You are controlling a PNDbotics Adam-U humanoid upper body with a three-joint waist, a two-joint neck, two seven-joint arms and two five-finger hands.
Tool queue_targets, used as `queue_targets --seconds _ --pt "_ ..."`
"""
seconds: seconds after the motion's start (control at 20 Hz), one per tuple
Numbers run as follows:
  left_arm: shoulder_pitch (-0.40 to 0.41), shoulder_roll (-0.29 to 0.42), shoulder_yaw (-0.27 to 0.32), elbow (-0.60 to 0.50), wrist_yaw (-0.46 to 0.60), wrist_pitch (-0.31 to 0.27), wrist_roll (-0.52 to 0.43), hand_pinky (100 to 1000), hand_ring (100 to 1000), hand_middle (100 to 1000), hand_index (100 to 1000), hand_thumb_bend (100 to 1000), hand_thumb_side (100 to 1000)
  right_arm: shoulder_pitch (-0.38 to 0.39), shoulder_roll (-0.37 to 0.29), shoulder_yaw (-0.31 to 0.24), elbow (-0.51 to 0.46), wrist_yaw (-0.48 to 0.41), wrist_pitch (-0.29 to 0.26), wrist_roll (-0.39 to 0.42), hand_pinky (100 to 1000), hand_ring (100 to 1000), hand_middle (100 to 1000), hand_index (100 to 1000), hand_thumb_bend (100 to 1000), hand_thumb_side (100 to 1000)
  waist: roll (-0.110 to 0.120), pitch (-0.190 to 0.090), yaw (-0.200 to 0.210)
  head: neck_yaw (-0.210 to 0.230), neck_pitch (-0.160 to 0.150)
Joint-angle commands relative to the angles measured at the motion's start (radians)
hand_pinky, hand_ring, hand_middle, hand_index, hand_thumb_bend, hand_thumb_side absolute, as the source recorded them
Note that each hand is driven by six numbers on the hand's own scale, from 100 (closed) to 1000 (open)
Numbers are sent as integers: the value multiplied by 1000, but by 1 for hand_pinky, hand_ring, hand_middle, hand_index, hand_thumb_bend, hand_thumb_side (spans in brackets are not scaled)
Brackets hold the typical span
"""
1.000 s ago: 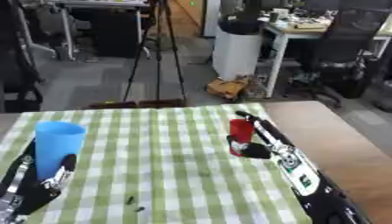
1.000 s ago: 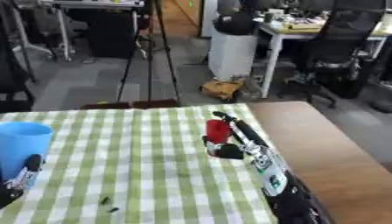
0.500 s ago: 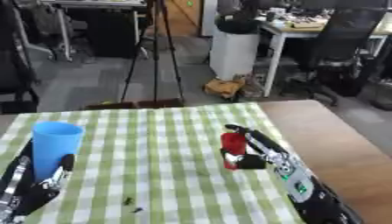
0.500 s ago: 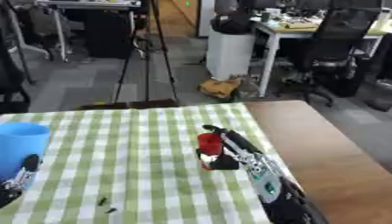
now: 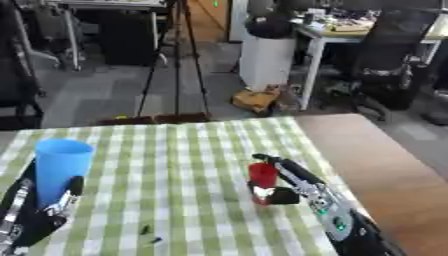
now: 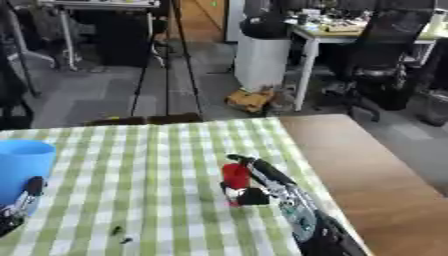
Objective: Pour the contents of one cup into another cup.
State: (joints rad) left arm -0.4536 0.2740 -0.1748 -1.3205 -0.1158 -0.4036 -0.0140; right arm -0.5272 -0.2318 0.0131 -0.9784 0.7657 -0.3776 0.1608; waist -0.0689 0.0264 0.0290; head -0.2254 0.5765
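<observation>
— Two cups, is that right? Where do they sit?

— Yes. A red cup (image 5: 262, 176) stands upright on the green checked tablecloth (image 5: 184, 175), toward the right of the cloth's middle. A taller blue cup (image 5: 59, 167) is held upright above the cloth's left edge, well apart from the red one.

— Who has the red one?

— The right hand (image 5: 282, 186). Its fingers (image 5: 278, 167) curl round the far side of the cup and the thumb comes in below, so it holds the cup between them. The arm runs in from the lower right corner.

— And the blue one?

— The left hand (image 5: 44, 212) is at the lower left, right against the cup's base, with a finger (image 5: 73, 186) up alongside it. It grips the cup.

— Anything else on the cloth?

— Some small dark specks (image 5: 149, 234) near the front edge. Bare wooden table (image 5: 385, 165) shows to the right of the cloth.
</observation>
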Motion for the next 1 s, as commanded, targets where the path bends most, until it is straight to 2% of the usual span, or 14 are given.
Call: queue_targets --seconds 0.05,0.45,0.65,0.85,1.0 --pt "-17 20 9 -14 1 -1 6 448 510 533 728 100 517 -7 -10 2 -23 22 -17 -4 901 615 670 1000 258 620 4 -9 -2 -3 -10" --pt "-15 22 10 -16 4 -2 7 448 510 531 728 100 525 19 -5 -7 -111 44 -25 -39 948 696 746 1000 400 638 3 -9 -6 -6 -10" --pt "-16 25 13 -21 8 -1 8 451 513 535 731 100 511 38 -2 -18 -170 20 -16 -56 942 672 739 1000 388 635 3 -9 -8 -5 -11" --pt "-26 23 20 -1 -13 3 -1 498 556 576 744 100 508 53 0 -29 -213 -13 4 -92 932 634 701 1000 357 631 1 -11 -11 -3 -11" --pt "-42 20 27 34 -40 -2 -6 511 567 584 745 164 508 62 1 -34 -229 -34 19 -104 928 615 678 1000 338 630 0 -12 -15 -2 -11"
